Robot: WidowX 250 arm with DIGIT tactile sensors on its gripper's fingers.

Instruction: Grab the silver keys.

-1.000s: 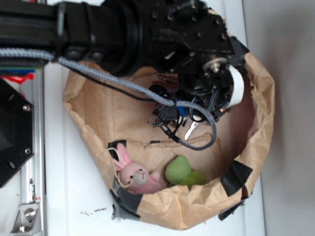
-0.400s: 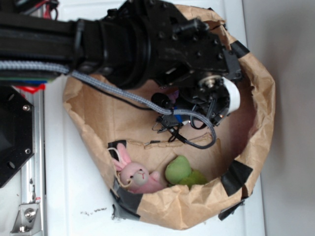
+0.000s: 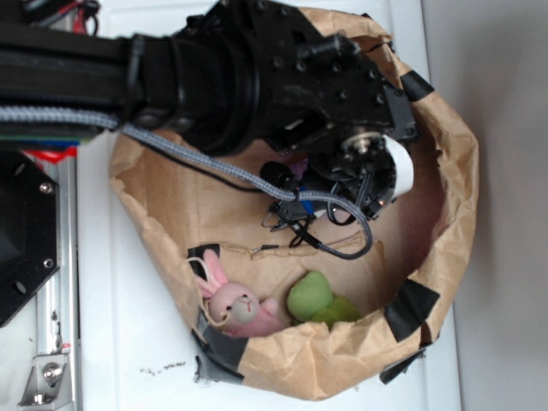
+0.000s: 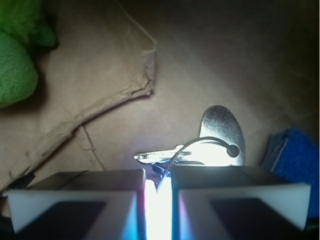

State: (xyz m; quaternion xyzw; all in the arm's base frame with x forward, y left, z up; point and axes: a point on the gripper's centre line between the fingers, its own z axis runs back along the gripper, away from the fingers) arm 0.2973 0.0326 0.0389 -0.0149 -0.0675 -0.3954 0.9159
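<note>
Exterior view: the black WidowX arm point(image 3: 257, 77) reaches down into a crumpled brown paper bag point(image 3: 171, 197) patched with black tape point(image 3: 411, 308), and its gripper point(image 3: 301, 208) sits low over the bag floor. The silver keys cannot be made out here; the arm body and a braided grey cable point(image 3: 188, 150) cover that spot. A pink plush rabbit point(image 3: 231, 306) and a green plush toy point(image 3: 318, 300) lie near the bag's lower rim, well apart from the gripper. Wrist view: the two white, flat-faced fingers point(image 4: 75, 200) are drawn nearly together, with only a narrow bright slit left between them. The silver keys point(image 4: 220, 135) lie on the paper just beyond the fingertips; the largest key has a smooth, rounded, reflective head, and a thin wire ring runs from its hole down into the slit, with a slimmer key blade alongside. The claw appears clenched on the ring end of the bunch, though glare hides the exact contact. A blue block point(image 4: 295, 155) with a matte, slightly rough surface rests just beside the keys at right. The paper is fibrous, with a torn, curled seam point(image 4: 100, 105). Judged status: approach and closing are complete; lifting the bunch clear of the bag remains.
</note>
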